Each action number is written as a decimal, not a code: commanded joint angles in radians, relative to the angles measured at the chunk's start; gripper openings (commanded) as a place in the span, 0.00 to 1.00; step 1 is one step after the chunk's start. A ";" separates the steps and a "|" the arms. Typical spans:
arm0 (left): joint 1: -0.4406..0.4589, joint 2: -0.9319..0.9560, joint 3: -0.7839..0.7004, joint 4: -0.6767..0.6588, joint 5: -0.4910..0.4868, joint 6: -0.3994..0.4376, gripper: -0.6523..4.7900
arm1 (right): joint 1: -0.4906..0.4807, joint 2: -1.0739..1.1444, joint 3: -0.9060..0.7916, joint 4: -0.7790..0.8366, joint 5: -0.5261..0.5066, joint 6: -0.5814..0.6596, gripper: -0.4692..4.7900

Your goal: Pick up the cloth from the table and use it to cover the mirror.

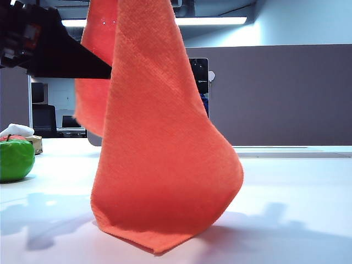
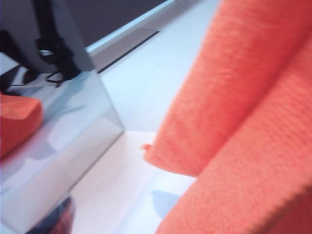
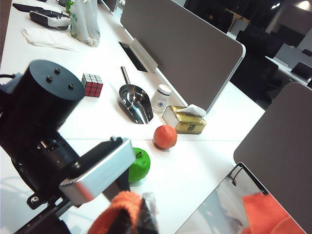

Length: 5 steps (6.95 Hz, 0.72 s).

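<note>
The right gripper (image 3: 130,214) has its jaws closed on a corner of the orange cloth (image 1: 159,148), which hangs below them over the white table (image 1: 297,209) before the mirror (image 2: 58,141). The left gripper, jaws spread wide, holds nothing.

No readable text; print on white bottle (image 3: 160,98) and yellow packet (image 3: 187,123) too small.
</note>
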 commanded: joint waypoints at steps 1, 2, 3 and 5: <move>-0.001 0.085 0.004 -0.054 0.097 -0.001 0.74 | 0.002 -0.047 0.004 0.045 0.007 -0.008 0.08; 0.000 0.097 0.004 -0.052 0.085 0.000 0.74 | 0.002 -0.057 0.004 0.042 0.049 -0.030 0.08; 0.000 0.097 0.004 -0.051 0.082 0.000 0.74 | 0.002 -0.057 0.004 0.042 0.066 -0.030 0.08; 0.000 0.097 0.005 -0.019 0.012 -0.002 0.72 | 0.002 -0.057 0.004 0.042 0.169 -0.030 0.08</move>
